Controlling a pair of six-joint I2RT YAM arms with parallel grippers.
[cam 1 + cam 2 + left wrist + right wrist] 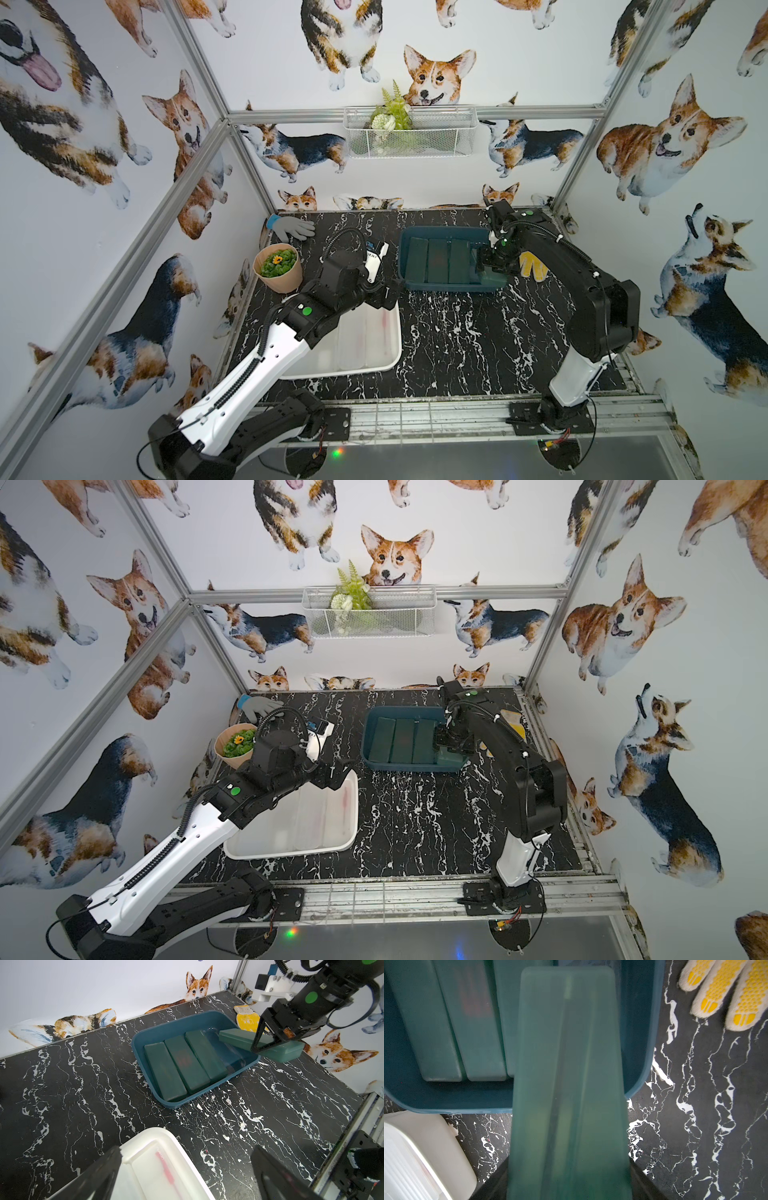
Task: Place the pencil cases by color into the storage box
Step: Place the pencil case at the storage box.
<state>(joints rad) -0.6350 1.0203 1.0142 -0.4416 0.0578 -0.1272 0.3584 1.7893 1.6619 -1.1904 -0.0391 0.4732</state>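
— Green case first: what do both top views give you?
— I see my right gripper (492, 266) clamped on a dark green pencil case (496, 280), tilted over the right end of the blue storage box (402, 266). Three green cases (438, 259) lie flat inside.
— Left wrist view?
— My left gripper (187, 1150) hangs over the white storage box (149, 1136), fingers spread wide, holding nothing.
— Right wrist view?
— I see the held case's far end over the blue box and its near end past the rim, above the marble table (695, 1126).

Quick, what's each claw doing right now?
Left gripper: open, holding nothing.
Right gripper: closed on a dark green pencil case.
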